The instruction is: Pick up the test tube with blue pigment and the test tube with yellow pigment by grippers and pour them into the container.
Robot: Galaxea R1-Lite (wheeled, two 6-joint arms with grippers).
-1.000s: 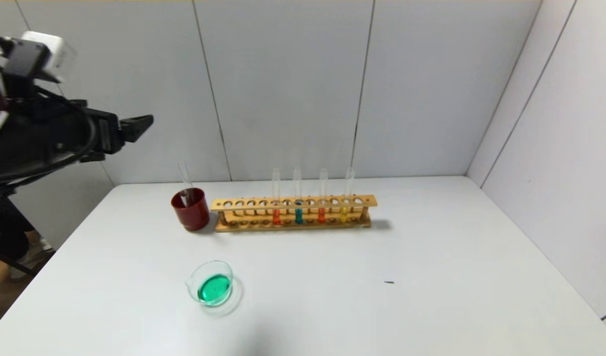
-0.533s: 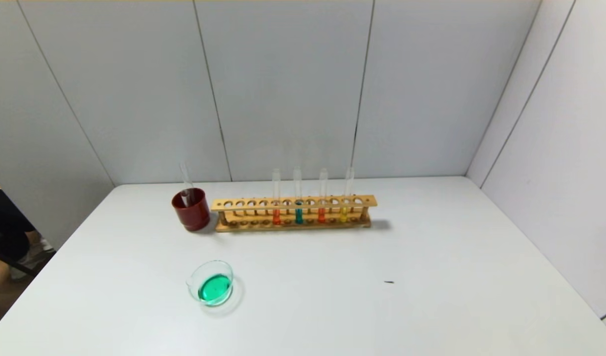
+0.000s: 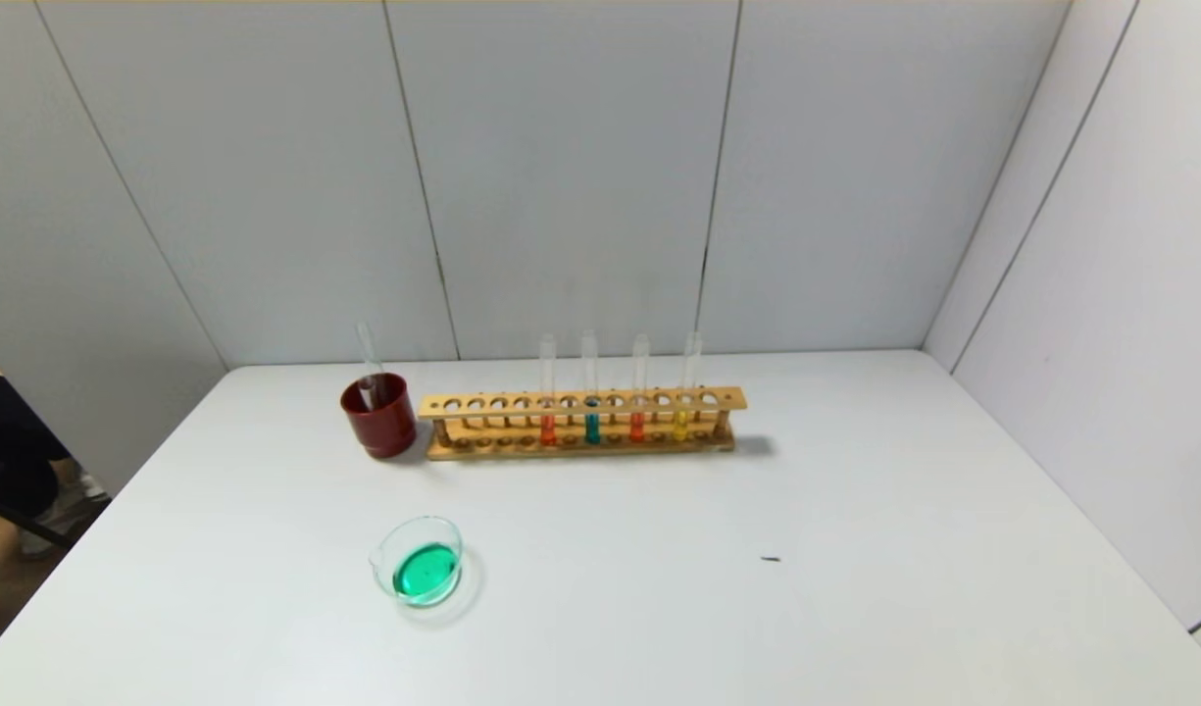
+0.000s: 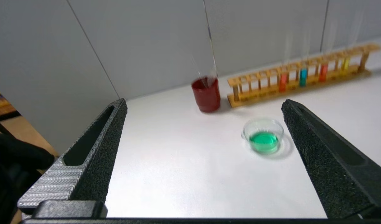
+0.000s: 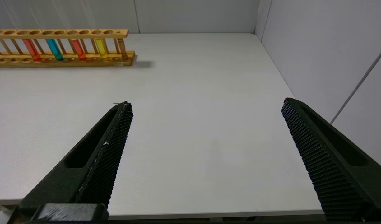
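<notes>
Test tube with blue pigment (image 3: 591,424): upright in the wooden rack (image 3: 580,402), between two orange-red tubes.
Test tube with yellow pigment (image 3: 681,422): same rack, rightmost of the four.
Container (image 3: 419,562): near left, green liquid inside.
Red cup (image 3: 377,416): just off the rack's left end.
Writing: none readable.
Surface: white table (image 3: 855,549), grey panelled walls.
Left gripper (image 4: 202,102): spread wide, empty, at the table's near left.
Right gripper (image 5: 206,104): spread wide, empty, near edge.
</notes>
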